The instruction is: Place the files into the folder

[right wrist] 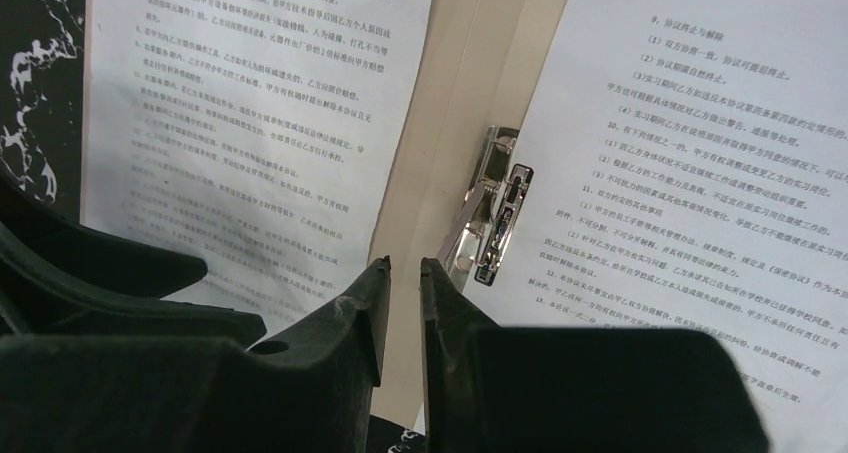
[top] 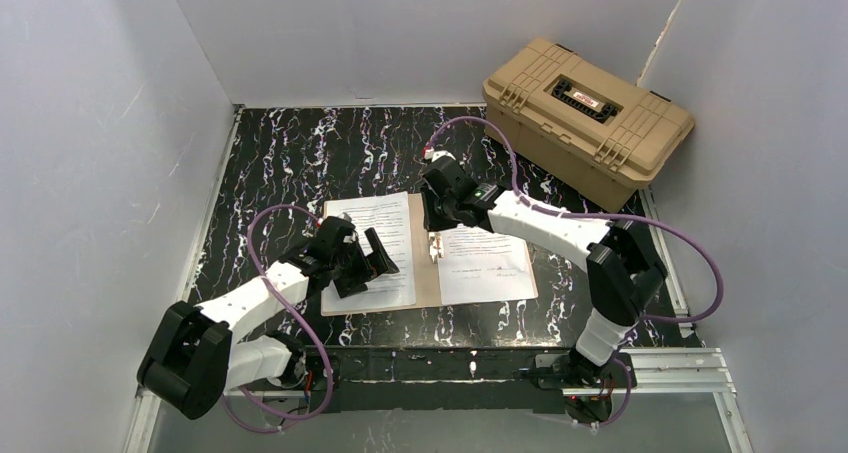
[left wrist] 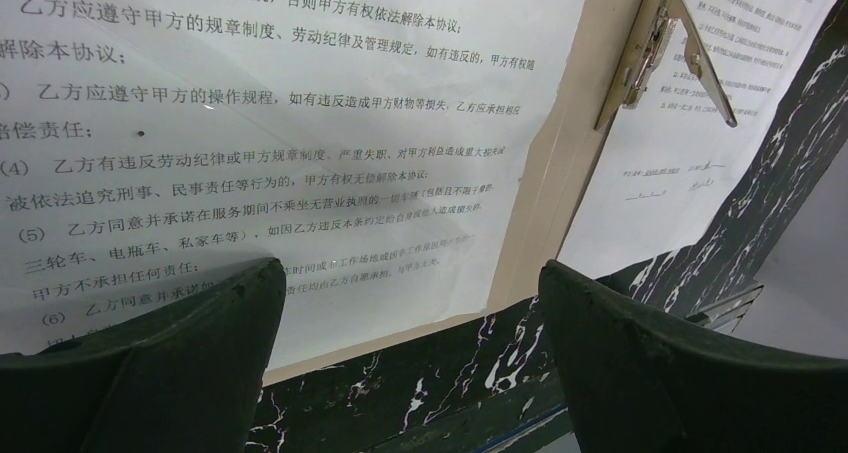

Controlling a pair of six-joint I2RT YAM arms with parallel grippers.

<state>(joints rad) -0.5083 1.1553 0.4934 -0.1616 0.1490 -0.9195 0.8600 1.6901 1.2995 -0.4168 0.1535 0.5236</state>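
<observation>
1. Your left gripper (left wrist: 408, 268) is hovering wide open over the left sheet (left wrist: 280, 123), gripping nothing. That sheet is lying on the left flap of the open kraft folder (left wrist: 565, 173). By coming down with the fingers this far apart, you are risking bunching the thin paper instead of lifting it.
2. Your right gripper (right wrist: 403, 268) is sitting almost closed, with only a slit between the fingers and nothing in it. It is over the folder spine, just beside the metal clip (right wrist: 495, 213). By pressing down here, you are risking knocking the clip lever or shoving the whole folder across the surface (top: 280, 153).
3. The right sheet (right wrist: 700, 173) is lying on the right flap with its edge at the clip; I cannot tell whether it is pinned. If it is loose, any drag is likely skewing it off the flap.
4. The left sheet's near edge is running close to the folder's near edge, so a sliding push is probably sending it onto the surface.
5. The clip lever is looking raised, so by closing the flap now you are risking creased sheets or a flap springing back.
6. The tan latched case (top: 590, 108) is sitting well apart at the far right, so it is posing no likely collision.
</observation>
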